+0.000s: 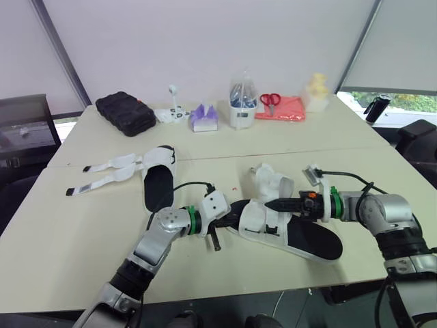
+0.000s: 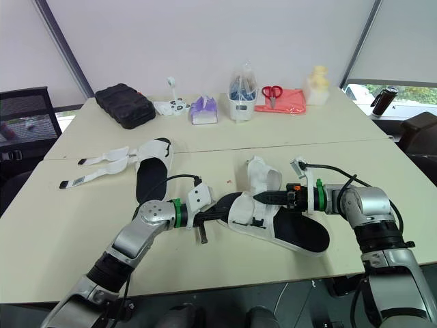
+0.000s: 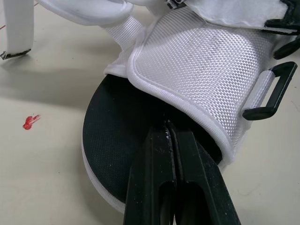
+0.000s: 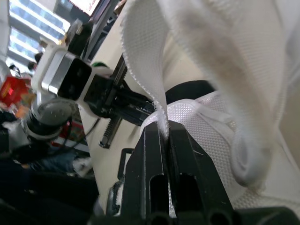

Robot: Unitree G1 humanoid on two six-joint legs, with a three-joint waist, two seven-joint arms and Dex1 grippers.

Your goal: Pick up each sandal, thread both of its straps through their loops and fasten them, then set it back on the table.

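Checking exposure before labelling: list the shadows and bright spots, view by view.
Left eye view: soft shadow on the table beside the near sandal, a bright window at the right edge. Left wrist view: a grey shadow band beside the sole. Right wrist view: bright windows behind the strap.

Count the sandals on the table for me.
2. The near sandal lies between the grippers: left gripper shut on its sole, right gripper shut on its strap. The far sandal lies toward the robot's left, straps unfastened and spread out. None seems hidden.

Two sandals (image 1: 158, 186) (image 1: 315, 240), two end effectors (image 1: 232, 209) (image 1: 272, 203), one scissors (image 1: 270, 100), one black case (image 1: 125, 113).
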